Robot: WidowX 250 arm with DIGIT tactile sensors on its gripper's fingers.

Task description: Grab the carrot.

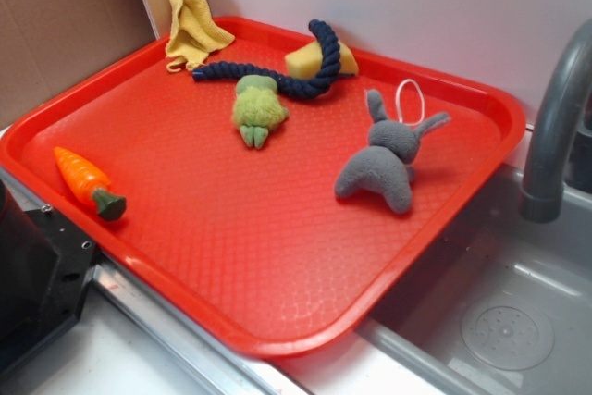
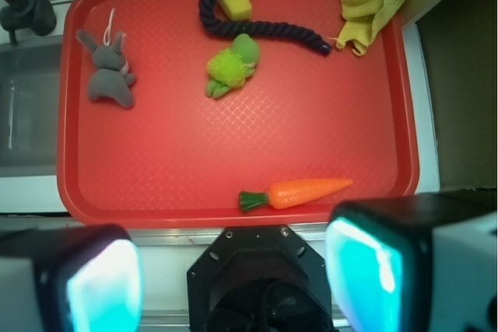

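The orange carrot with its dark green stub lies on the red tray close to the near-left rim. In the wrist view the carrot lies flat along the tray's near edge, stub to the left, tip to the right. My gripper is open and empty, high above and behind the tray edge, over the robot base. Its two cyan-padded fingers stand wide apart at the bottom of the wrist view. The gripper itself does not show in the exterior view.
On the tray lie a light-green plush, a grey plush rabbit, a navy rope, a yellow sponge wedge and a yellow cloth. A sink and grey faucet are to the right. The black robot base is at the near left.
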